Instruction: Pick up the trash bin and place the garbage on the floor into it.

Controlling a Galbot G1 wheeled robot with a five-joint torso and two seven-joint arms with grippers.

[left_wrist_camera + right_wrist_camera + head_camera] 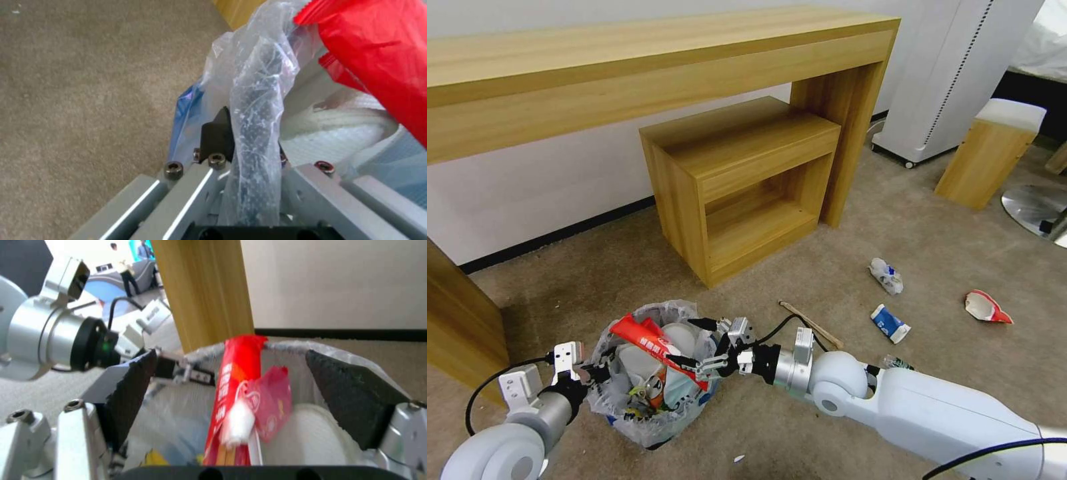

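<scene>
The long wooden bench (647, 73) runs along the wall, with a smaller open wooden cabinet (740, 180) tucked under it. The floor (894, 227), beige carpet, spreads before them, and the trash bin (650, 413) sits on it close in front of the robot, between the two arms.

The head view alone shows the litter lying loose on the carpet, well apart from the bin on the robot's right: a crushed plastic bottle (887, 276), a flattened blue-and-white can (890, 323), a red-and-white crumpled cup (987, 307) and a wooden stick (812, 325) just behind the right forearm. It also shows the bin packed full, with a white slipper (639, 365) and a long red wrapper (657, 349) slanting across the top.

The left wrist view gives what the head view cannot: the left gripper (253, 146) has its fingers (217, 133) clenched on the bin's rim, the blue wall wrapped in the crinkly liner bag (262, 66) pinched between them, one finger outside the bin and the other inside.

The right wrist view looks down over the bin's mouth. The right gripper (231, 386) hangs just above the rubbish with its fingers (351, 396) released and spread wide; the red wrapper (236, 380) stands between them, touching neither. The left gripper (178, 368) shows across the bin at the far rim.
</scene>
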